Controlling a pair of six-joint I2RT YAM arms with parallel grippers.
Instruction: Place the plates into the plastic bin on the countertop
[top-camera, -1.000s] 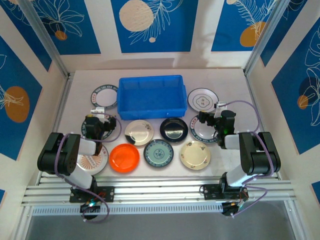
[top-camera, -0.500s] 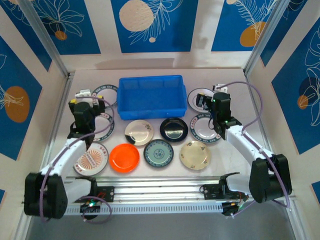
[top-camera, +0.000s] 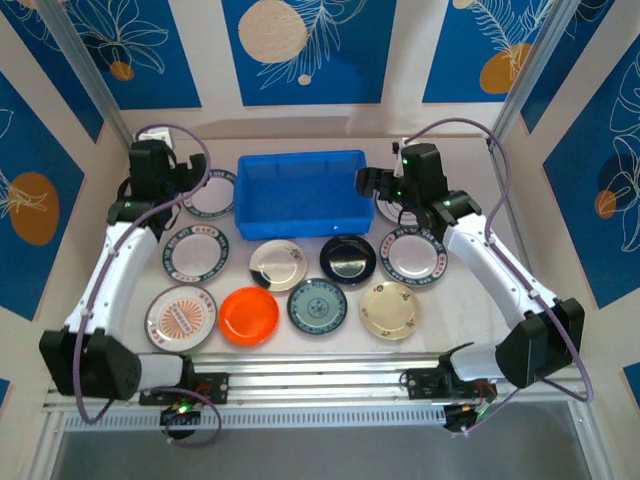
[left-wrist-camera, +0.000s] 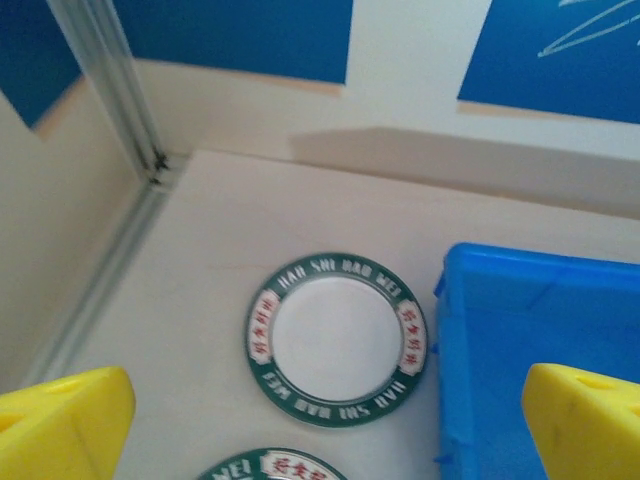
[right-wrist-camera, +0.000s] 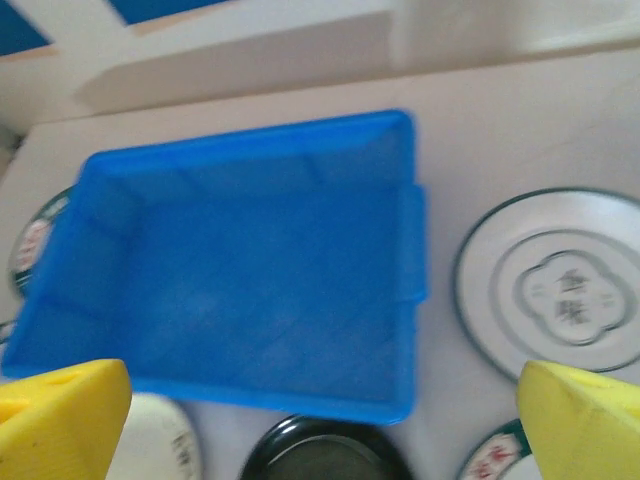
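The blue plastic bin (top-camera: 300, 190) stands empty at the back middle of the countertop (top-camera: 455, 300). Several plates lie around it: a green-rimmed white one (top-camera: 212, 197) left of the bin, another (top-camera: 196, 251) in front of that, a ringed white one (top-camera: 398, 205) to the right, and cream (top-camera: 277, 265), black (top-camera: 348, 258), orange (top-camera: 249, 315) and teal (top-camera: 317, 305) ones in front. My left gripper (top-camera: 178, 182) hangs open above the far left plate (left-wrist-camera: 338, 338), holding nothing. My right gripper (top-camera: 378, 182) hangs open over the bin's right end (right-wrist-camera: 400, 270), also holding nothing.
Metal rails frame the countertop, with uprights at the back corners (top-camera: 95, 90). Blue and white panels wall in the back and sides. More plates sit at the front: orange-patterned (top-camera: 181, 317), cream (top-camera: 390, 309) and green-rimmed (top-camera: 412, 255).
Both arms have unfolded from near the front rail and reached toward the back. The left gripper moved up beside the bin's left end, the right to its right end. Plates have not moved.
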